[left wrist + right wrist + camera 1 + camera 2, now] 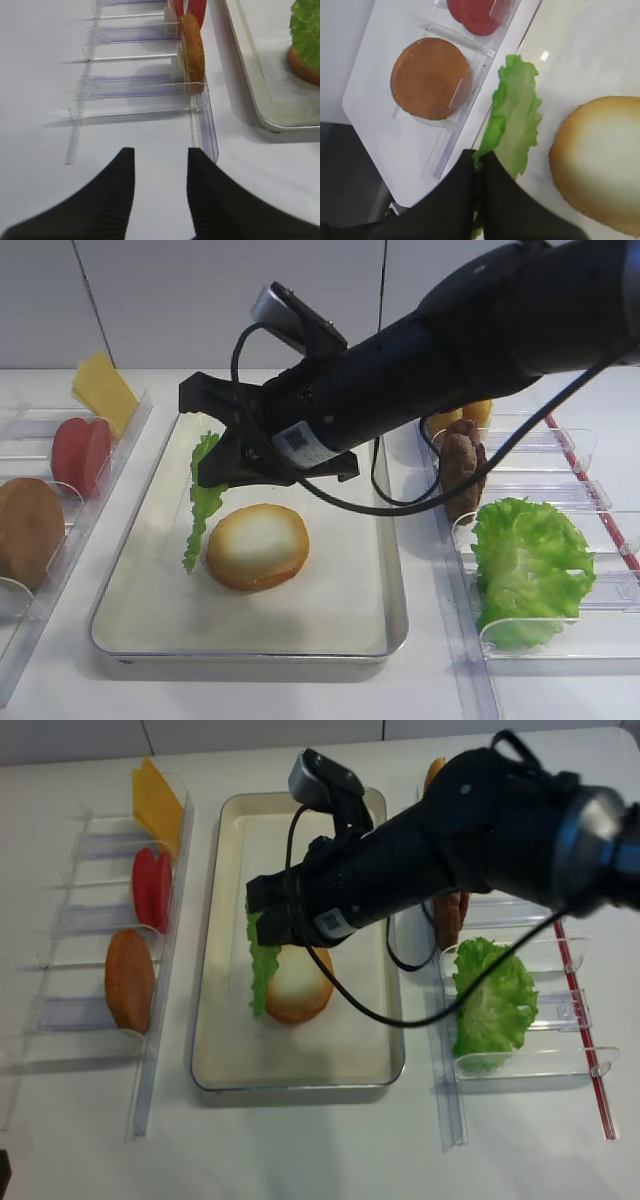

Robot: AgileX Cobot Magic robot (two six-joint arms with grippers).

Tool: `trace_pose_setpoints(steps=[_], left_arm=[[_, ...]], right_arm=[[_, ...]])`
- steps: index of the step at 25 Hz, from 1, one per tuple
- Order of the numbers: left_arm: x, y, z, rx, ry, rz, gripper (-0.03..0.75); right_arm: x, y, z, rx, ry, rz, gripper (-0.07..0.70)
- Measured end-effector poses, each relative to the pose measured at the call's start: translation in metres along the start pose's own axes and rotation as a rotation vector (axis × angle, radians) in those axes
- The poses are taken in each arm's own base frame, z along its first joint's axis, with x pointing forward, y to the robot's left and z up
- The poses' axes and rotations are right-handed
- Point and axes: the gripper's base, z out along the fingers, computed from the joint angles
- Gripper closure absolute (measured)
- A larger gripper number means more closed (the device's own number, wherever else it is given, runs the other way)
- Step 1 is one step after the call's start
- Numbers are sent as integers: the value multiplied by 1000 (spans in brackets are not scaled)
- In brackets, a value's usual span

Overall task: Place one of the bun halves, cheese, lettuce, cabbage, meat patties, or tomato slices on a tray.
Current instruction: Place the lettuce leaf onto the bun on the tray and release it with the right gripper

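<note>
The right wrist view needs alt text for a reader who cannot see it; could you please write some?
The right gripper, shut, pinches a lettuce leaf over the tray, beside a bun half lying cut face up. A clear bin beside the tray holds another bun half and a tomato slice.

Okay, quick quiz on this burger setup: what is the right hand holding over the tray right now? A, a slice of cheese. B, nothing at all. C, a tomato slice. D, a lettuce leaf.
D: the right hand is shut on a lettuce leaf, which hangs down beside the bun half lying cut face up in the tray.
</note>
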Motion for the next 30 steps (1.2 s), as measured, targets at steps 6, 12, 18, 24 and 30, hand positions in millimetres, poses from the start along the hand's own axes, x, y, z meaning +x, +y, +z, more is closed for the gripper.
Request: trace_pose_setpoints(steps=[6,12,18,24,30], left_arm=[[0,0,0,0,0,0,458],[0,0,0,0,0,0,458],[0,0,0,-1,0,0,458],[0,0,0,-1,0,0,458],[0,0,0,-1,0,0,458]], right_arm=[[0,-14,21,-32,2,20,614],[-3,-27,19,21,16,1,614],[3,-40,17,143,88,-24,614],[5,-46,16,217,111,-42,614],[4,-52,15,283,108,-61,614]])
